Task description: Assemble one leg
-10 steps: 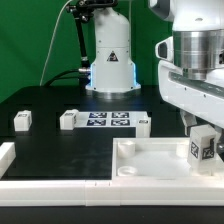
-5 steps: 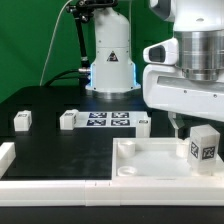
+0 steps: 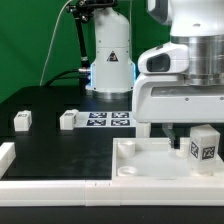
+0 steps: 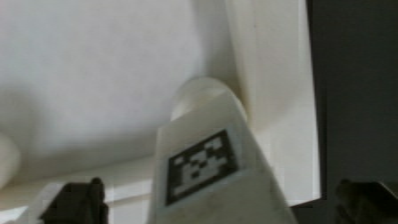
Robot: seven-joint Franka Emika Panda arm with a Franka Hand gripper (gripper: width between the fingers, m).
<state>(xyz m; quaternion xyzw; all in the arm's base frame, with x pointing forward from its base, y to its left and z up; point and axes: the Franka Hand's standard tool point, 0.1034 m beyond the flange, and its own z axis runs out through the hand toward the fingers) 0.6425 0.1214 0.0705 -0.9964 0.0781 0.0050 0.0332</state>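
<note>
Leg (image 4: 215, 152) between spread end effector (image 4: 219, 203) fingers, touching neither.

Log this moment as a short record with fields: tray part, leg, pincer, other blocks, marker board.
tray part: white, flat on the black table, at the exterior view's right
leg: upright on the tray part, tag facing the exterior camera
pincer: open, fingertips on either side of the leg, no contact visible in the wrist view
other blocks: two small white ones on the table, to the exterior view's left of the marker board
marker board: flat on the table, behind the tray part
</note>
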